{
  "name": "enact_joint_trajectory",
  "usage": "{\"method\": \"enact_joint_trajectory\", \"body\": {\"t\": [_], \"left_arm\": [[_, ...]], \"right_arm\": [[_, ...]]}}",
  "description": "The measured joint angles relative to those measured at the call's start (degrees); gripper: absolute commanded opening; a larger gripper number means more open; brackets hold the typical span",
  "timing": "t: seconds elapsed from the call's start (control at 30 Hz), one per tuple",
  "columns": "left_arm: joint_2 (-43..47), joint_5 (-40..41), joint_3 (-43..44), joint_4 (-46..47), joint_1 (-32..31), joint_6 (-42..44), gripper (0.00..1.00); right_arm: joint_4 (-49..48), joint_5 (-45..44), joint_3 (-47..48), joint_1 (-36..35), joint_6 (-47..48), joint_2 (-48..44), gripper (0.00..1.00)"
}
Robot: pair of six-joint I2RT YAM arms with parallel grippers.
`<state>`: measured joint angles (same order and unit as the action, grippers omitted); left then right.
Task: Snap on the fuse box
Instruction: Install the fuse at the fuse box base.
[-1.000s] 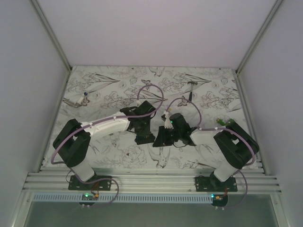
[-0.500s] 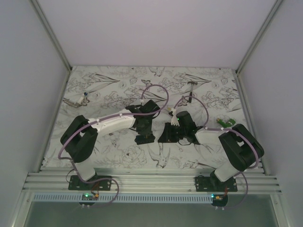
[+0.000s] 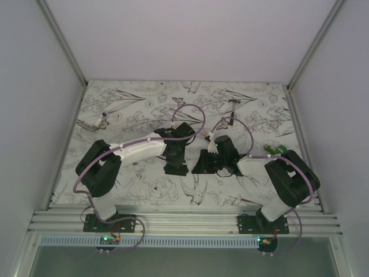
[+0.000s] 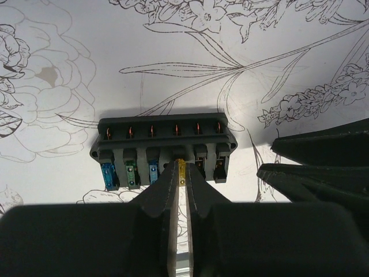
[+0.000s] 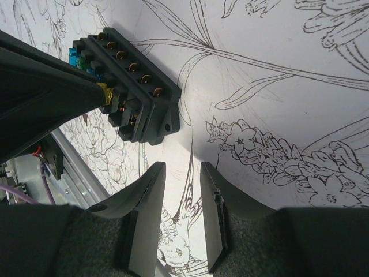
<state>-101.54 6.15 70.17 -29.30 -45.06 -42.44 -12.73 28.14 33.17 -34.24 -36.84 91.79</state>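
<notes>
The fuse box [image 4: 164, 144] is a small black rectangular box lying flat on the flower-print table. It has blue and green fuses [image 4: 130, 173] in its left slots and copper contacts along its back. My left gripper [image 4: 181, 167] is shut on a small yellow fuse [image 4: 182, 171] at a middle slot of the box. My right gripper [image 5: 181, 170] is open and empty, just beside the box's end [image 5: 155, 124] and not touching it. In the top view both grippers [image 3: 176, 164] [image 3: 200, 164] meet at mid-table, and the box is mostly in view at the left one's tip.
A tiny black-handled hammer [image 3: 233, 105] lies at the back right. A small green object [image 3: 275, 150] sits by the right edge. A small metal tool [image 3: 95, 122] lies at the far left. Grey walls enclose the table, and a rail [image 3: 184, 222] runs along the near edge.
My left gripper has closed further and settled over the fuse box. My right gripper has pulled back a little to the right, away from the box.
</notes>
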Motion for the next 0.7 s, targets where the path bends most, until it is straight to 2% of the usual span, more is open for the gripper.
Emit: {"method": "enact_joint_trajectory", "body": {"t": [0.3,0.5,0.7], "left_arm": [[0.0,0.0,0.0,0.0,0.0,-0.6,0.06],[0.9,0.2,-1.1,-0.3,0.0,-1.4,0.21],[2.2,0.4,-1.4,-0.5,0.0,-1.4,0.23]], "right_arm": [[-0.3,0.5,0.0,0.4,0.0,0.2,0.37],[-0.4,0.5,0.0,0.4,0.0,0.3,0.37],[-0.6,0.7,0.0,0.4,0.0,0.4,0.37]]}}
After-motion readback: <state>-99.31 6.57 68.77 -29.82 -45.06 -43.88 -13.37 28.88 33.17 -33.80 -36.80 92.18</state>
